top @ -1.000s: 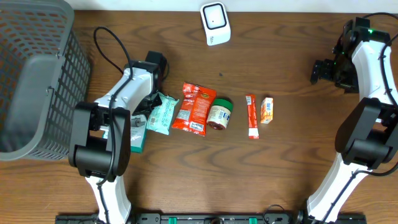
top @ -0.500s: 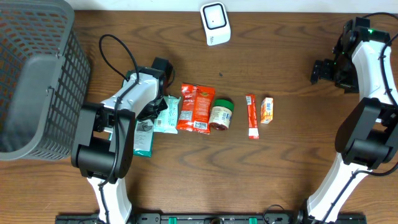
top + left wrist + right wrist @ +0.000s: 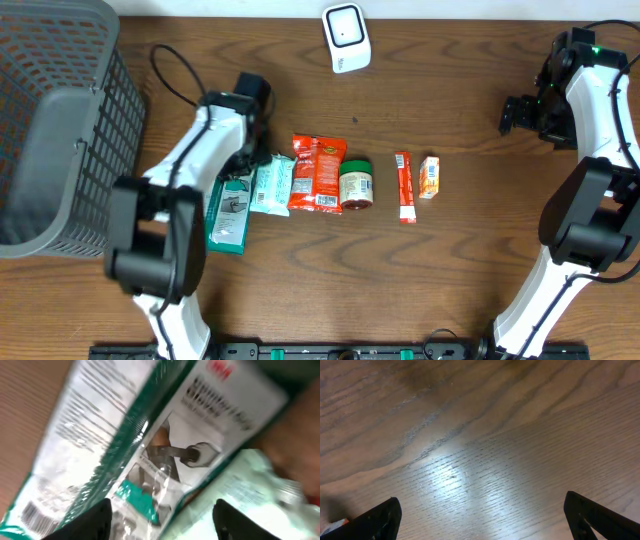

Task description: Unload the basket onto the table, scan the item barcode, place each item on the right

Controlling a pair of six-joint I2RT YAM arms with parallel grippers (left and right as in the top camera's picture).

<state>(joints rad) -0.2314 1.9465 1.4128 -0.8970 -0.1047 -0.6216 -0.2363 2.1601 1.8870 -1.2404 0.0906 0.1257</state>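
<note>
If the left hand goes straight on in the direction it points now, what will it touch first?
Most likely the glove packet: in the wrist view it fills the space just ahead of the open left hand. How near it is I cannot judge from the pictures.

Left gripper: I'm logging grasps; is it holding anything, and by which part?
Nothing held: the left gripper hangs, jaws open, over the green glove package lying on the table.

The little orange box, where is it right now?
In the overhead view, the little orange box lies at the right end of the row of items, just right of the thin red stick packet.
</note>
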